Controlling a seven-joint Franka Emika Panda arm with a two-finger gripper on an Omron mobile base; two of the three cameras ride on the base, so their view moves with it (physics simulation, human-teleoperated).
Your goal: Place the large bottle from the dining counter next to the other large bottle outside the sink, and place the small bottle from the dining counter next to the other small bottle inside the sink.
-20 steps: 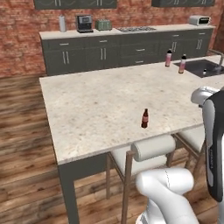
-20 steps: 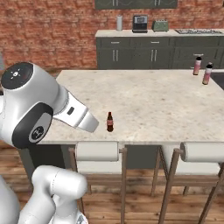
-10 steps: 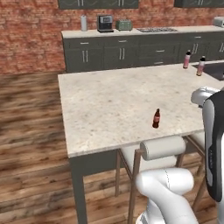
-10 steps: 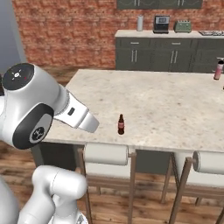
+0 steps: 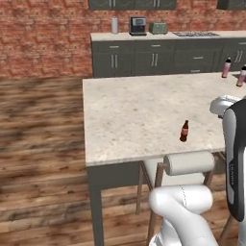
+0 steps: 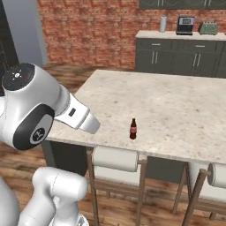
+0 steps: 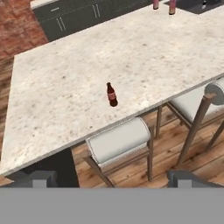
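- Hand view: gripper [image 7: 112, 178] spread wide, nothing held, above the stool side of the dining counter [image 7: 65, 78].
- small bottle [image 7: 111, 95] upright on the beige speckled slab near the front edge, behind a white-cushioned stool [image 7: 118, 142].
- Two pink bottles [image 5: 233, 72] stand at the slab's far right.
- Room: red brick wall [image 5: 43, 33], dark grey cabinets [image 5: 144, 57] with a coffee machine [image 5: 138, 25], wood plank floor [image 5: 38, 144].

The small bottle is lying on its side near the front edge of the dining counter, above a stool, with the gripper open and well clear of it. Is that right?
Not quite. The small bottle stands upright, not on its side; the hand view shows it clearly. The rest holds: it is near the front edge of the dining counter, above a stool, and the open gripper is well clear of it.
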